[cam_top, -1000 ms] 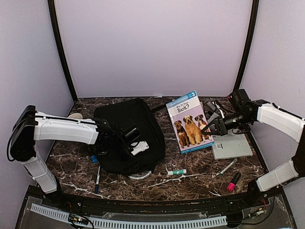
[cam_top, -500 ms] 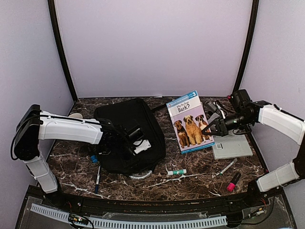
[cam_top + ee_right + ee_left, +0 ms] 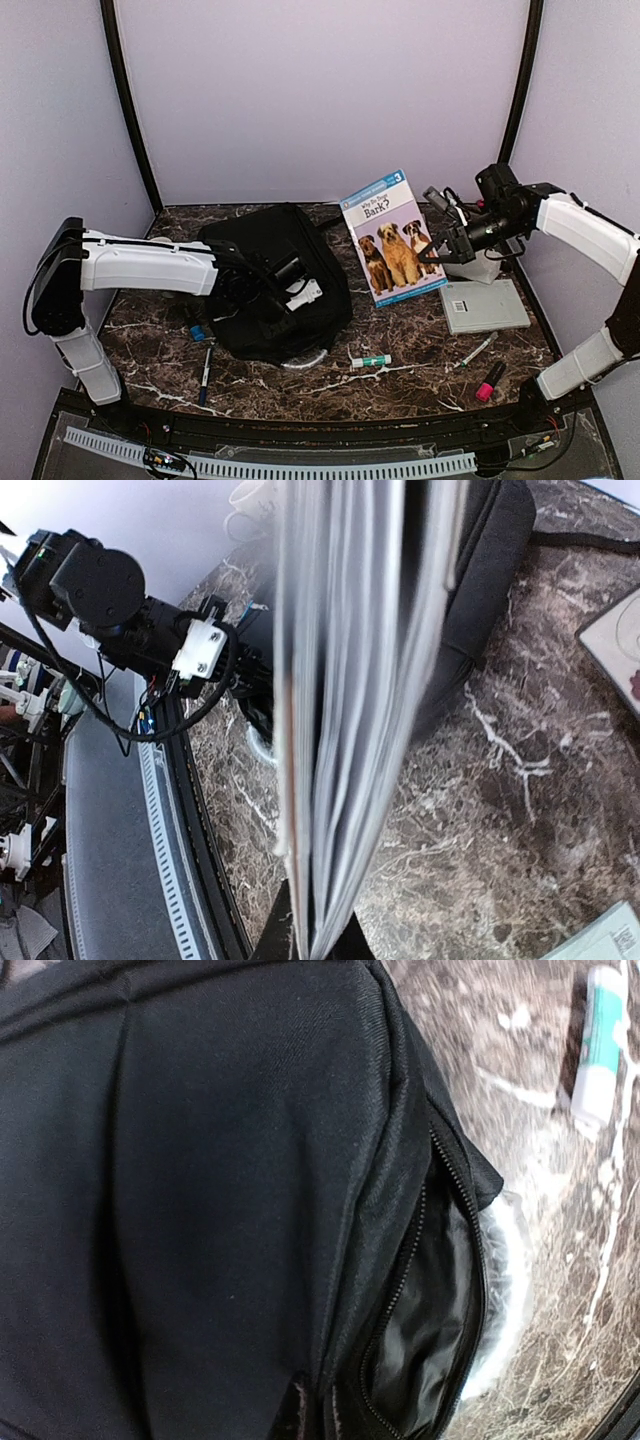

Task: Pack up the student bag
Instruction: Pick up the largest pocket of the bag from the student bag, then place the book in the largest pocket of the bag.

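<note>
The student bag (image 3: 275, 275) lies black and flat on the left half of the table. My left gripper (image 3: 292, 298) rests on its near right edge, shut on a fold of the bag's fabric beside an open zipper. In the left wrist view the dark fingertips (image 3: 296, 1408) pinch that fold next to the gaping zipper pocket (image 3: 430, 1330). My right gripper (image 3: 440, 250) is shut on the right edge of a dog picture book (image 3: 390, 238), which hangs tilted above the table. The book's pages (image 3: 350, 680) fill the right wrist view edge-on.
A glue stick (image 3: 371, 360), a clear plastic piece (image 3: 300, 362) under the bag's edge, a pen (image 3: 205, 372) and a small blue item (image 3: 198, 333) lie near the front. A grey pad (image 3: 485, 305), a thin pen (image 3: 478, 350) and a pink highlighter (image 3: 489, 381) sit at the right.
My left gripper has closed on the bag's fabric by the zipper. My right gripper has moved the held-up book a little back and left.
</note>
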### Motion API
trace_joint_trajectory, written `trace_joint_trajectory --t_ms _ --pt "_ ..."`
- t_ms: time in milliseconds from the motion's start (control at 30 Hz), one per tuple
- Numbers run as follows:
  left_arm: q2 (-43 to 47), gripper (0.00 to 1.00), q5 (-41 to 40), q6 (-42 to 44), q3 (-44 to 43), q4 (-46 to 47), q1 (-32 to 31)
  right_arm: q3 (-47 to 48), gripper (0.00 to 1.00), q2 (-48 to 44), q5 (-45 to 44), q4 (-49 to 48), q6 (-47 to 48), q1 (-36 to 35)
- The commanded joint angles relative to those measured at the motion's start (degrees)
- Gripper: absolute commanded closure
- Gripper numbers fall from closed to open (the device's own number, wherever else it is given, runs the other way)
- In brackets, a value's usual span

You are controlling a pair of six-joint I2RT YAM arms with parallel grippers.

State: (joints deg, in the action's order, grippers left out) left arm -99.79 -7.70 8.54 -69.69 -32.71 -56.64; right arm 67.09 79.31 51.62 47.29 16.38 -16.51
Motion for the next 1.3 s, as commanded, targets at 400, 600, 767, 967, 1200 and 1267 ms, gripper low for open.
trace_joint_trajectory --t_ms 400,600,767,967,1200,1267 --pt "12.9 1.00 -12.4 -1.7 -5.2 13.0 4.0 -0.6 1.00 5.0 14.3 7.0 2.9 -13.1" --pt "12.0 1.00 -12.4 -3.6 -6.9 14.5 4.9 -8.9 1.00 5.7 16.2 -5.6 -7.8 -14.8" --pt "13.2 1.00 -11.5 -4.8 -6.7 15.9 5.0 -10.3 1.00 9.6 17.7 -9.0 -10.8 -16.4" --pt "14.9 1.00 -7.5 -4.6 -6.0 15.8 5.0 -2.7 1.00 20.2 19.6 -5.9 -9.9 -19.8" --pt "18.3 1.00 -3.8 -5.8 -3.2 18.1 4.9 13.8 1.00 37.5 25.9 1.9 -5.6 -22.1" --pt "19.2 1.00 -2.7 -6.1 -2.7 18.4 4.9 18.4 1.00 41.0 26.7 3.5 -6.0 -22.1"
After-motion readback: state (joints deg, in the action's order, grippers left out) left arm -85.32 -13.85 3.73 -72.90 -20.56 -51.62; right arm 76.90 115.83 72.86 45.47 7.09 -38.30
